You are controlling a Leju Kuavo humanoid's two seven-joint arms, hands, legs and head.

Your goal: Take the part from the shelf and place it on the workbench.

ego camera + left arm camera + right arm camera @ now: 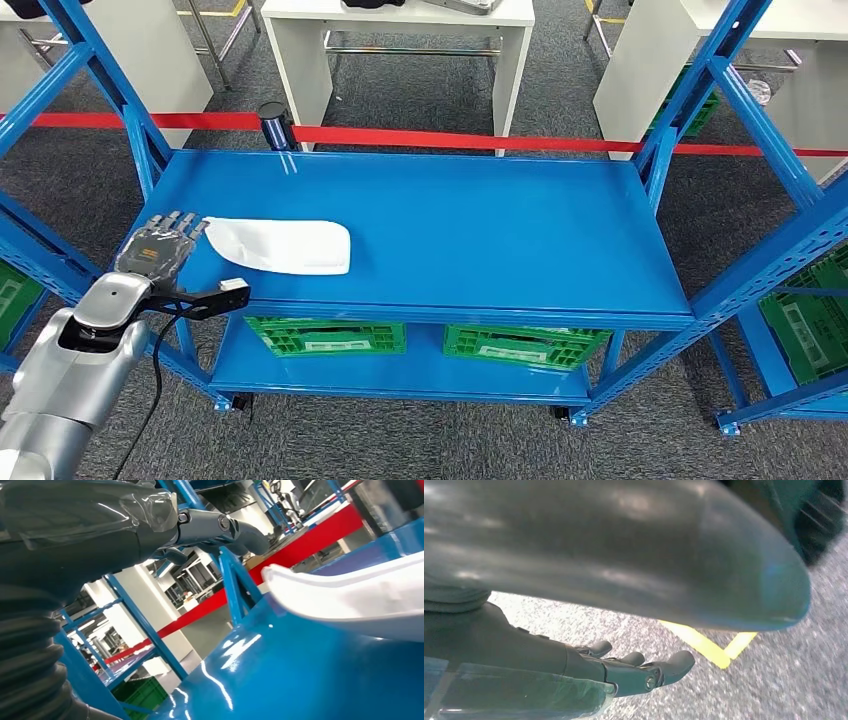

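Head view: left hand (160, 246) flat, fingers spread, empty, just beside white part (283, 245) lying on blue shelf (480, 230). Left wrist view: fingers (220, 530) extended above shelf, apart from part. Right wrist view: right hand (589, 672) empty, fingers loosely extended over grey floor (774, 680).

Grey carpet floor (420, 90) spreads around me. At twelve o'clock stands a white table (400, 30) behind a red barrier tape (450, 138). Green crates (325, 336) sit low at twelve o'clock. Yellow floor lines (714, 647) cross the carpet.
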